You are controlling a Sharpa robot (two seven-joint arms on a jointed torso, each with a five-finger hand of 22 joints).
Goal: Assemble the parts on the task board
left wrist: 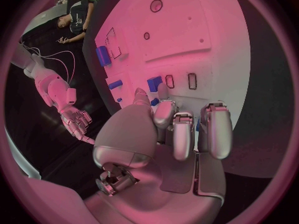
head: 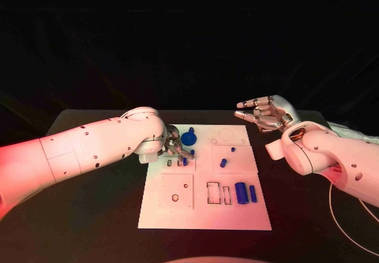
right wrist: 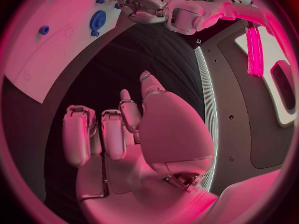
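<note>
Left hand (head: 173, 147) is down on the board (head: 205, 219) near its left edge, fingers curled toward a small blue part (head: 185, 161) beside two narrow slots; whether the fingertips actually pinch that part cannot be told. From the left wrist, the fingers (left wrist: 185, 129) hang just over the same blue part (left wrist: 154, 83) and the slots.

Just beyond the hand stands a blue gear (head: 189, 137) on the board's far left portion, close to the fingers. Toward the middle lie a small blue peg (head: 223, 163) and two tinier blue bits near it. Two blue blocks (head: 246, 193) sit side by side in the near right area, next to empty rectangular slots. A raised square plate (head: 175, 190) with holes fills the near left quarter.

Right hand (head: 265, 113) hovers off the board's far right corner, above the table (head: 87, 219), palm slanting down toward the board, fingers curled, holding nothing. Its wrist view shows those fingers (right wrist: 115, 129) empty, with the board's corner and gear (right wrist: 97, 20) well beyond.

Bare table lies on both sides of the board and in front.
</note>
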